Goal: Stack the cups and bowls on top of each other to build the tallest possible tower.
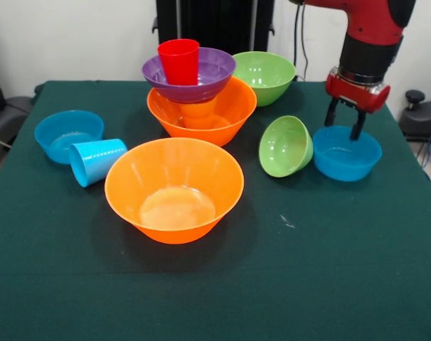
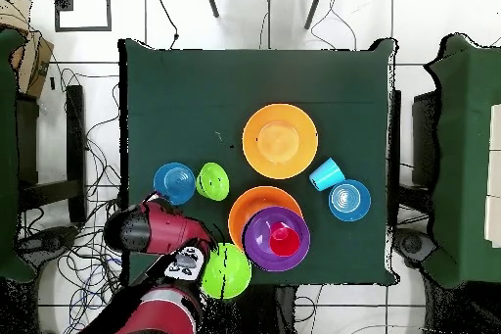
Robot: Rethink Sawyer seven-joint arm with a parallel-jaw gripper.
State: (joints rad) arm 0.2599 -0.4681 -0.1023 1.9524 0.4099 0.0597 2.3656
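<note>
I see a dark green bench [image 1: 343, 284] on white tiled floor [image 2: 431, 17] strewn with cables [image 2: 88, 242]; my gripper [image 1: 346, 121] hangs spread, empty, over a blue bowl [image 1: 347, 155].

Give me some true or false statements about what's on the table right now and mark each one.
1. The red cup stands in the purple bowl. True.
2. The light blue cup stands upright. False: it lies on its side beside a small blue bowl.
3. The gripper hangs open over the other small blue bowl. True.
4. The small green bowl sits flat on its base. False: it is tipped on its side.
5. The nearest large orange bowl holds a cup. False: it is empty.
</note>
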